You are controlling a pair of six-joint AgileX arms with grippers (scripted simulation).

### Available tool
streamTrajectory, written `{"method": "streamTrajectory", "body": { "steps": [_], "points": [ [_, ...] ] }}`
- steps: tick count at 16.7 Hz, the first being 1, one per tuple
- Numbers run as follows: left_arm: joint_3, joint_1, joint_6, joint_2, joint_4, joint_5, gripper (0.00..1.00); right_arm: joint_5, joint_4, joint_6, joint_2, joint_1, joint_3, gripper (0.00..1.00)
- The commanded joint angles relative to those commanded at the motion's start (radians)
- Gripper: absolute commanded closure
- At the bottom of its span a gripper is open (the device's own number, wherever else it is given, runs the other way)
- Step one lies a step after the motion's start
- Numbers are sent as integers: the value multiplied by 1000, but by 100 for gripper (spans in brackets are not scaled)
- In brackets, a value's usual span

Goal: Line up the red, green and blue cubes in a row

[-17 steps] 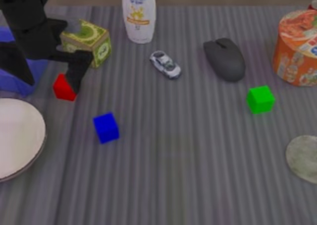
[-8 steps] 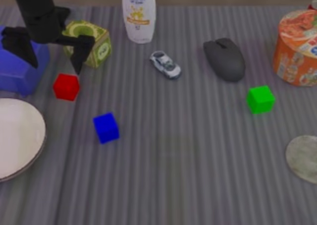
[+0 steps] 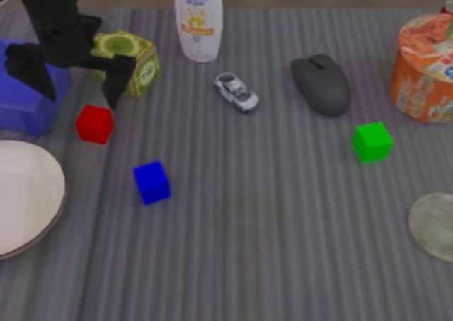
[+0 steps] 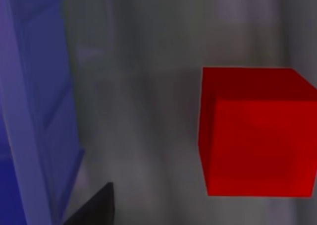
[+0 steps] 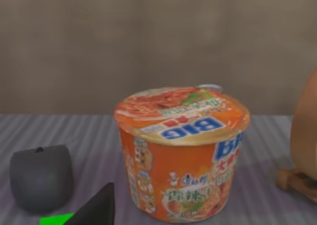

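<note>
Tabletop scene, striped grey table [image 3: 269, 250]. Left gripper [image 3: 71, 80] hovers at the far left with fingers spread wide and empty, one finger over the blue bin [image 3: 21, 105], the other against the printed yellow-green box [image 3: 138, 59]; the bin's contents cannot be told. Red cube [image 3: 95, 124] sits on the table just below the gripper, untouched; blue cube [image 3: 151, 182] lies near it toward the centre; green cube [image 3: 372, 141] rests well apart at the right, beside the computer mouse [image 3: 321, 85]. Instant noodle cup [image 5: 183, 153], lid sealed, reads "BIG". Lotion bottle [image 3: 199, 20] bears unreadable print. Toy car [image 3: 236, 92], white plate [image 3: 25, 194]. Right gripper: only a dark fingertip shows; its opening cannot be told.
</note>
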Motion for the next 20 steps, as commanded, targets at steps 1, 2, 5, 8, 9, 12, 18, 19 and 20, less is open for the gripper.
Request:
{"method": "streamTrajectory", "body": {
  "steps": [1, 2, 5, 8, 9, 12, 18, 19, 20],
  "points": [
    [-27, 1, 0, 6, 34, 0, 0, 0, 0, 0, 0, 0, 0, 0],
    [-58, 1, 1, 15, 77, 0, 0, 0, 0, 0, 0, 0, 0, 0],
    [-156, 3, 3, 45, 213, 0, 0, 0, 0, 0, 0, 0, 0, 0],
    [-204, 4, 4, 61, 269, 1, 0, 0, 0, 0, 0, 0, 0, 0],
    [-204, 4, 4, 61, 269, 1, 0, 0, 0, 0, 0, 0, 0, 0],
    [-204, 4, 4, 61, 269, 1, 8, 0, 0, 0, 0, 0, 0, 0],
    [-204, 4, 4, 61, 269, 1, 53, 0, 0, 0, 0, 0, 0, 0],
    [-204, 4, 4, 61, 269, 1, 60, 0, 0, 0, 0, 0, 0, 0],
    [-204, 4, 4, 61, 269, 1, 68, 0, 0, 0, 0, 0, 0, 0]
  ]
}}
